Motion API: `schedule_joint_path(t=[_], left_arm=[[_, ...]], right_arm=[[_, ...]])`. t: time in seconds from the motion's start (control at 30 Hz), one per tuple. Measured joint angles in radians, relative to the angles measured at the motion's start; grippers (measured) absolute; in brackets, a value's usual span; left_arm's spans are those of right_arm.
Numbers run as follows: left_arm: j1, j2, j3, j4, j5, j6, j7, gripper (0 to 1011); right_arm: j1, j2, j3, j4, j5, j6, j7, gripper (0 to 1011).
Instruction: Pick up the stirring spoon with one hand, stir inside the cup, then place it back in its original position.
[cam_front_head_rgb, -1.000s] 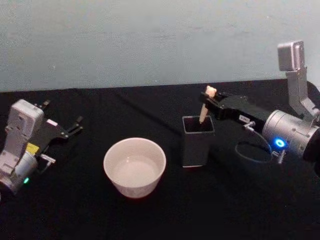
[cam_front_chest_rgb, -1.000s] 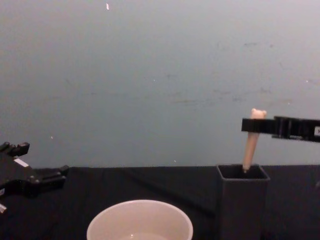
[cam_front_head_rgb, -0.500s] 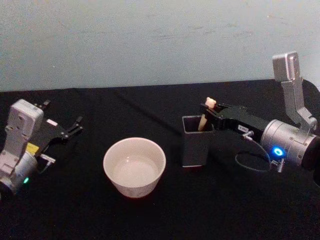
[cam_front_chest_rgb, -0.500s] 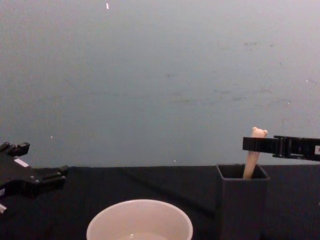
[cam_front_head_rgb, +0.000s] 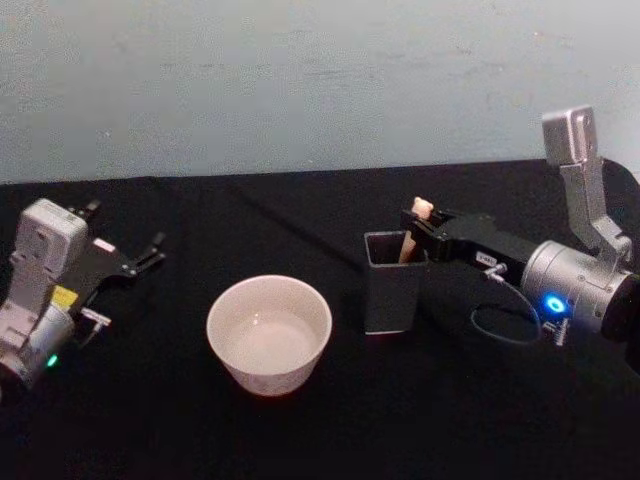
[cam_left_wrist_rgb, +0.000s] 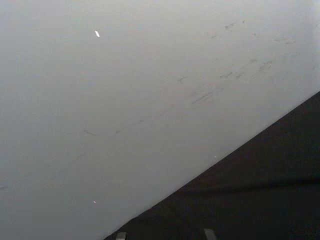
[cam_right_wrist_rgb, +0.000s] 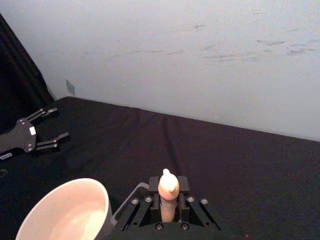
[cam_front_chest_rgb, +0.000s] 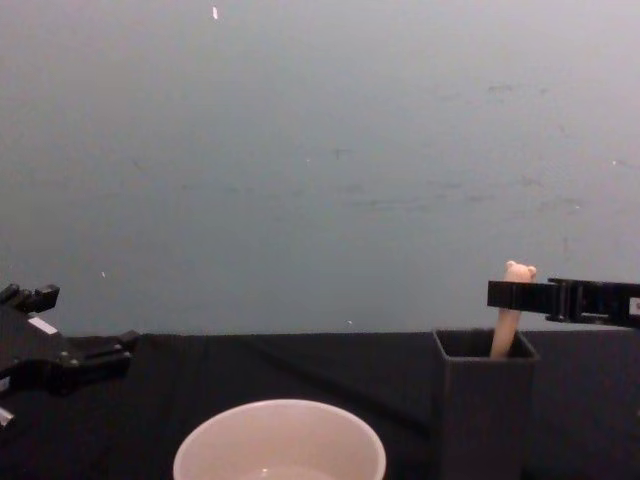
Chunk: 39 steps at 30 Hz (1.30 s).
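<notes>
The black-clothed desk (cam_front_head_rgb: 300, 440) carries the cup (cam_front_head_rgb: 269, 333) near its front-middle and, toward the right edge, the dark square holder (cam_front_head_rgb: 393, 281). The stirring spoon (cam_front_head_rgb: 413, 228) stands almost upright in the holder, long axis vertical. The right gripper (cam_front_head_rgb: 420, 220) has its jaws pinching the handle just under the bear head; left gripper (cam_front_head_rgb: 140, 258) is parked w/ jaws spread by the left edge.
</notes>
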Motion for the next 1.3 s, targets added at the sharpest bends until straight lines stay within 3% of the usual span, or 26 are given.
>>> schedule_joint_path(t=[0.57, 1.3], left_arm=[[0.0, 0.0, 0.0, 0.0, 0.0, 0.0, 0.0, 1001], [0.0, 0.0, 0.0, 0.0, 0.0, 0.0, 0.0, 1002]], right_arm=[[0.0, 0.001, 0.0, -0.001, 0.002, -0.001, 0.0, 214], [0.0, 0.001, 0.0, -0.002, 0.002, -0.006, 0.002, 869]])
